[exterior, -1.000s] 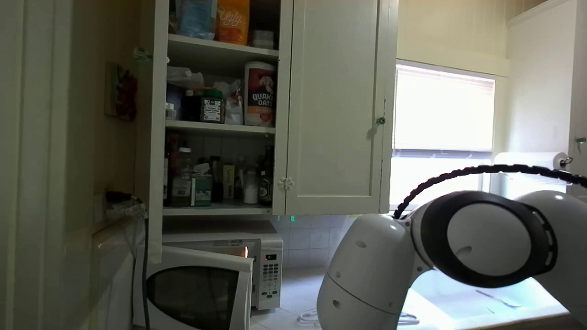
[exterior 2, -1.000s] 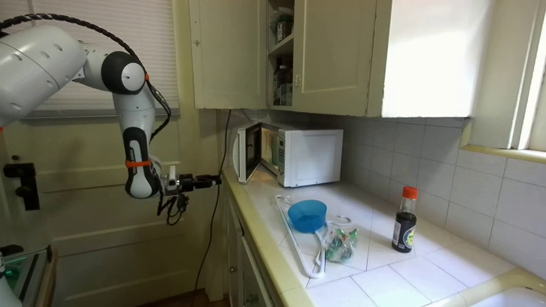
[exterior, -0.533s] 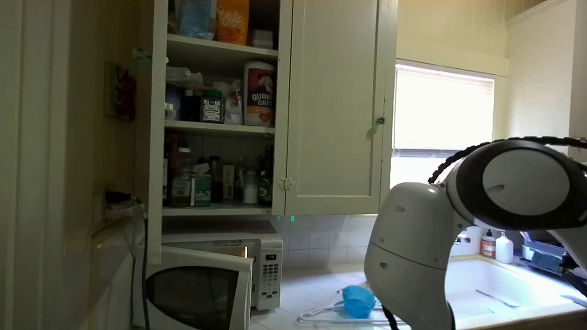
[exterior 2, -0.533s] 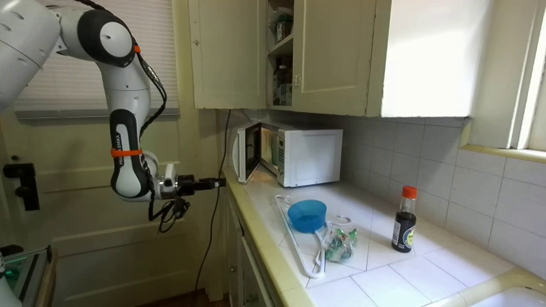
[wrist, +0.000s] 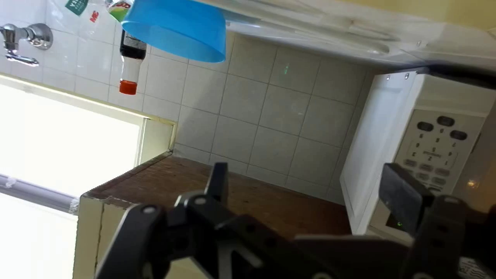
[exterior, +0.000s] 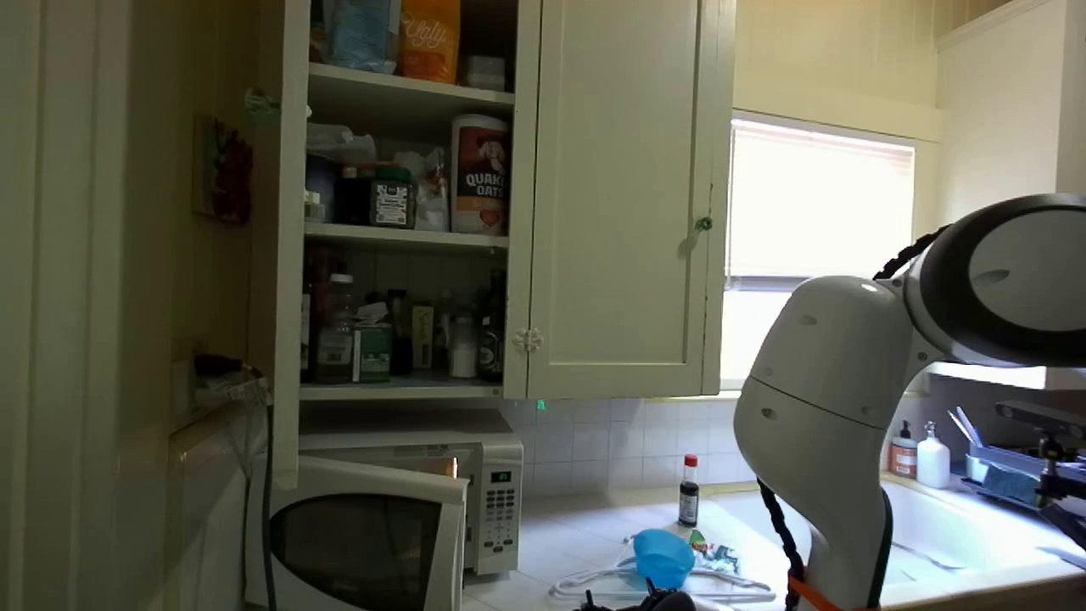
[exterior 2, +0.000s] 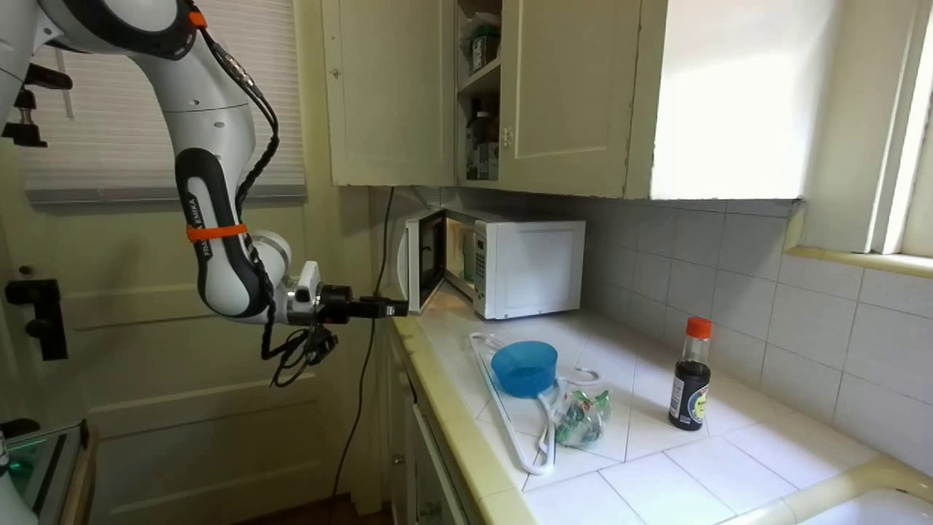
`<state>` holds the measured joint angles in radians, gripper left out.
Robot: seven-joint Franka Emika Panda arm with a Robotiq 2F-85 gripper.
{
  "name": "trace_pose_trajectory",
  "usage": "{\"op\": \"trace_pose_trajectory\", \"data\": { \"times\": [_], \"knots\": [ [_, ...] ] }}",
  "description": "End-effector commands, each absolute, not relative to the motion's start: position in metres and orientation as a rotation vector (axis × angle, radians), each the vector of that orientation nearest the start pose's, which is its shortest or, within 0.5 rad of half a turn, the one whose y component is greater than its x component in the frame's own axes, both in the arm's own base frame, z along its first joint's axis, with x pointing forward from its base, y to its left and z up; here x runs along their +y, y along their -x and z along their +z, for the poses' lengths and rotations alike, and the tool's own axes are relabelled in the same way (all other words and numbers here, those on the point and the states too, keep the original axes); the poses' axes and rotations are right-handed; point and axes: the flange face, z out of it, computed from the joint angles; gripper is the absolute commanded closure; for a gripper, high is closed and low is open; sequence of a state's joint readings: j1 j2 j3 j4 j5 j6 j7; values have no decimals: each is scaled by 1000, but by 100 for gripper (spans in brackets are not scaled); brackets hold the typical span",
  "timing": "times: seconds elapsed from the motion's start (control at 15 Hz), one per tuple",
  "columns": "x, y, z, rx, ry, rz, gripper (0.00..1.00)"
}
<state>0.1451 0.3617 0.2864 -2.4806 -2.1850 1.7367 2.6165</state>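
My wrist view shows the end effector (wrist: 306, 176) standing wide and empty, plus the keypad (wrist: 432, 149) of the microwave (exterior 2: 531, 270), while in an exterior view I get the Quaker Oats canister (exterior: 481, 174), which the wrist view lacks. There the swung-out microwave door (exterior: 365, 526) hides much of the inside, and the bottom border crops the Franka arm (exterior: 814, 390); I can't identify the greenish object (exterior 2: 469, 264) seen inside in an exterior view. The microwave stands in the corner of the tabletop (exterior 2: 678, 474), the end effector by the yellow edge (exterior 2: 446, 408) near that door, contact unclear, and white tiles (exterior 2: 590, 339) stretch to the blue bowl (exterior 2: 523, 368).
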Motion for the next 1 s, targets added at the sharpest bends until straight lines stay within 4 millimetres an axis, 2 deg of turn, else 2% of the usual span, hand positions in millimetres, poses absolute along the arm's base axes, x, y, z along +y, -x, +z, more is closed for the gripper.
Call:
{"op": "trace_pose_trajectory", "data": {
  "times": [0.0,0.07,0.13,0.33,0.4,0.47,0.53,0.6,0.67,0.8,0.87,0.93],
  "knots": [
    [141,-452,171,471,2670,-2250,0],
    [145,-451,176,452,2667,-2186,0],
    [139,-449,187,417,2673,-2123,0],
    [105,-437,216,380,2652,-1965,0],
    [120,-448,238,331,2665,-1931,0],
    [96,-438,234,344,2683,-1846,0],
    [88,-437,241,341,2695,-1776,0],
    [95,-445,253,321,2742,-1704,0],
    [73,-436,251,336,2801,-1612,0],
    [54,-435,274,321,2909,-1478,0],
    [38,-435,287,300,2958,-1422,0],
    [15,-425,304,302,2985,-1386,0]
  ]
}}
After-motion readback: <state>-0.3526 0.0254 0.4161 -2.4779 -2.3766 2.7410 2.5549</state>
